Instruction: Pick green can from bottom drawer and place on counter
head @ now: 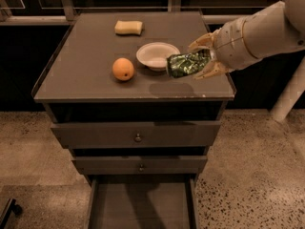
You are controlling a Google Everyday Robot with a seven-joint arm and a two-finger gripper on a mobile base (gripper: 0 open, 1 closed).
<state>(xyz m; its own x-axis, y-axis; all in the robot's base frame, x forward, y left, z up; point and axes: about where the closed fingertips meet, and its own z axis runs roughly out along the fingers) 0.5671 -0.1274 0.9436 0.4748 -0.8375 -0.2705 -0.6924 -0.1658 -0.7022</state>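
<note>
The gripper (202,57) reaches in from the right over the counter (81,75), its pale fingers (201,41) closed around the green can (187,64). The can lies on its side between the jaws, one finger along its far side and one along its near side, with its silvery end pointing left. It hangs above the right part of the counter (its shadow falls on the surface just below), just right of the white bowl (156,55). An orange (123,69) sits left of the bowl, and a yellow sponge (128,27) lies farther back. The bottom drawer (143,206) stands pulled out.
</note>
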